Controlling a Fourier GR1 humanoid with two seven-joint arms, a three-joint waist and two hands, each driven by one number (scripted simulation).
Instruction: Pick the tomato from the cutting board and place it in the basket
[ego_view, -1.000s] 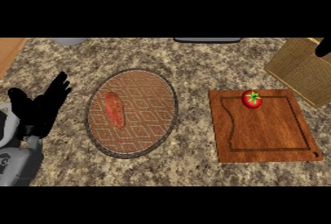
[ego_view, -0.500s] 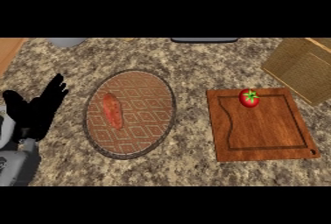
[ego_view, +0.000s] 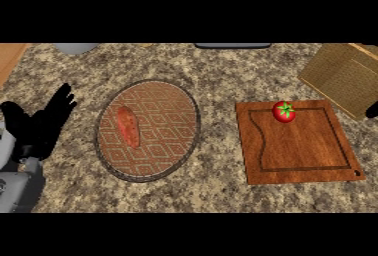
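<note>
Red tomato (ego_view: 284, 111) sits untouched at far edge of cutting board (ego_view: 299, 150) | basket (ego_view: 345, 79) far right, holds nothing visible | left robot hand (ego_view: 46, 122) open, resting left | task unstarted

The worktop (ego_view: 221, 70) looks like speckled, rough-grained stone in brown and grey. The cutting board (ego_view: 299, 150) is smooth reddish wood with visible grain. The tomato (ego_view: 283, 111) is glossy red. The basket (ego_view: 343, 75) looks finely woven and matt tan. The left hand (ego_view: 40, 125) is matt black.
</note>
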